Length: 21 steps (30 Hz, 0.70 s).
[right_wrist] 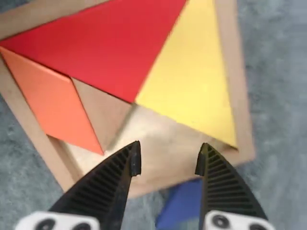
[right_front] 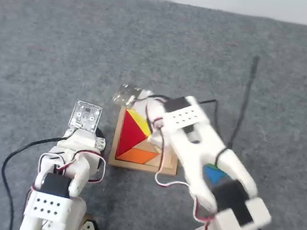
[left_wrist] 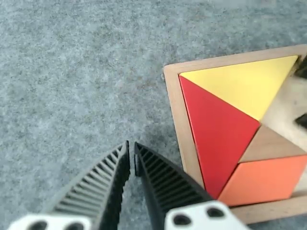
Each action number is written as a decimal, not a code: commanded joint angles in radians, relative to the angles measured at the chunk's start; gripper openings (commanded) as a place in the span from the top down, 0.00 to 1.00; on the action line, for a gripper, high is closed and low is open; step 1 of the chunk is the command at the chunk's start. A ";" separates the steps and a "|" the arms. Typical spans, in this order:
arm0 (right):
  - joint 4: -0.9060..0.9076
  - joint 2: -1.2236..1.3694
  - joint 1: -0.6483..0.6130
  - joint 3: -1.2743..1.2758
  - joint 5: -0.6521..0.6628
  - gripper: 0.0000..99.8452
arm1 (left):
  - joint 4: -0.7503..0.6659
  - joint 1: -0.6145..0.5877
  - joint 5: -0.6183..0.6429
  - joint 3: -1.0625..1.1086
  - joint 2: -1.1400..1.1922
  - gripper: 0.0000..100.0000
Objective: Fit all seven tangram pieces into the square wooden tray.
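Right end effector point(right_wrist: 169, 158) spread wide, empty, over tray point(right_wrist: 238, 96); blue piece point(right_wrist: 181, 207) outside; left end effector point(left_wrist: 132, 152) near-closed, empty.

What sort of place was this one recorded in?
Probably a tabletop robot-training bench: a grey carpet-like cover, a small white left arm and right arm based side by side at its near edge, and a wooden puzzle tray before them.

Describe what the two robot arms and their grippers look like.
The left arm and right arm are white plastic with black motor blocks, hole grids and thin red, white and black cables. The left gripper and right gripper have black, ribbed, pointed fingers.
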 commanded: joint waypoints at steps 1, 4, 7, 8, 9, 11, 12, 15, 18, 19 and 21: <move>0.030 -0.223 0.065 0.040 -0.034 0.82 | 0.000 -0.003 0.003 -0.010 -0.014 0.99; 0.030 -0.344 0.127 0.127 -0.092 0.82 | 0.000 -0.003 0.003 -0.010 -0.014 0.99; 0.031 -0.437 0.211 0.230 -0.117 0.82 | 0.000 -0.003 0.003 -0.010 -0.014 0.99; 0.031 -0.456 0.245 0.269 -0.117 0.82 | 0.000 -0.003 0.003 -0.010 -0.014 0.99; 0.031 -0.473 0.277 0.302 -0.117 0.82 | 0.000 -0.003 0.003 -0.010 -0.014 0.99; 0.031 -0.492 0.337 0.361 -0.117 0.82 | 0.000 -0.003 0.003 -0.010 -0.014 0.99; 0.030 -0.493 0.363 0.381 -0.117 0.82 | 0.000 -0.003 0.003 -0.010 -0.014 0.99; 0.022 -0.493 0.407 0.423 -0.117 0.82 | 0.000 -0.003 0.003 -0.010 -0.014 0.99; 0.021 -0.492 0.407 0.437 -0.132 0.82 | 0.000 -0.003 0.003 -0.010 -0.014 0.99; 0.021 -0.492 0.407 0.439 -0.167 0.82 | 0.000 -0.003 0.003 -0.010 -0.014 0.99; 0.021 -0.492 0.414 0.436 -0.245 0.82 | 0.000 -0.003 0.003 -0.010 -0.014 0.99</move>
